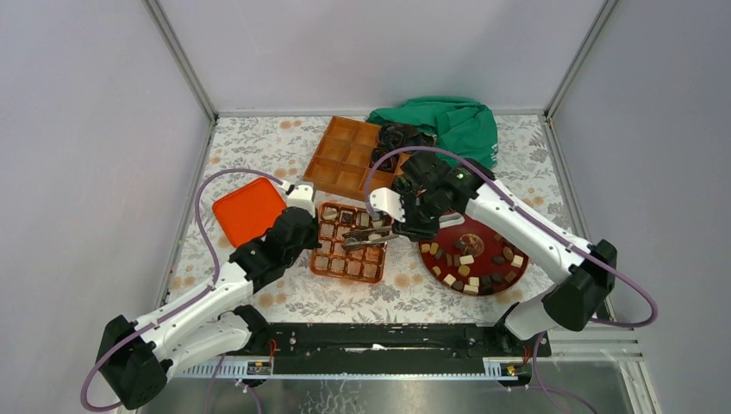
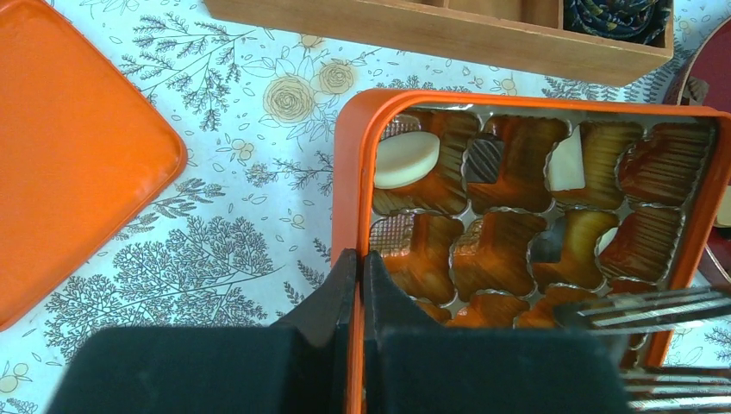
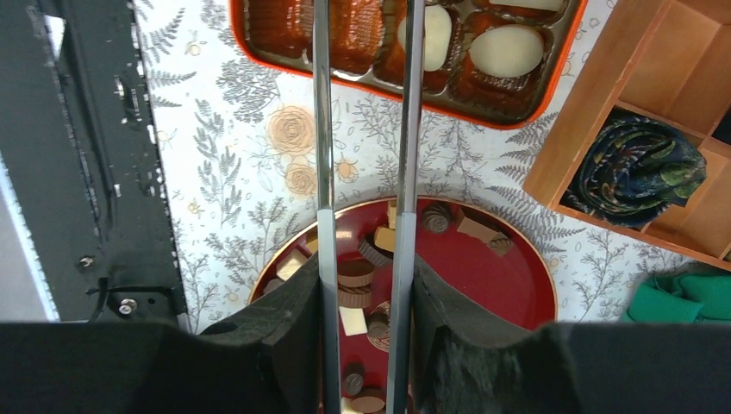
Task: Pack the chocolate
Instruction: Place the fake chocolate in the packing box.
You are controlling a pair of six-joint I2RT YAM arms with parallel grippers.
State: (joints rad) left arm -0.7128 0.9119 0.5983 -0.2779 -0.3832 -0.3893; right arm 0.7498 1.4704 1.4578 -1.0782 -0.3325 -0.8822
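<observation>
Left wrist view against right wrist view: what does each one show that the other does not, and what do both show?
Only the left wrist view: the orange lid lying flat on the table, and the left pincer shut on the rim of the orange box. Only the right wrist view: the right pincer gripping the tongs, the chocolate spread on the red plate, the green cloth, the black rail. Both: the orange box with cream pieces in its cups, the wooden box, part of the tongs.
</observation>
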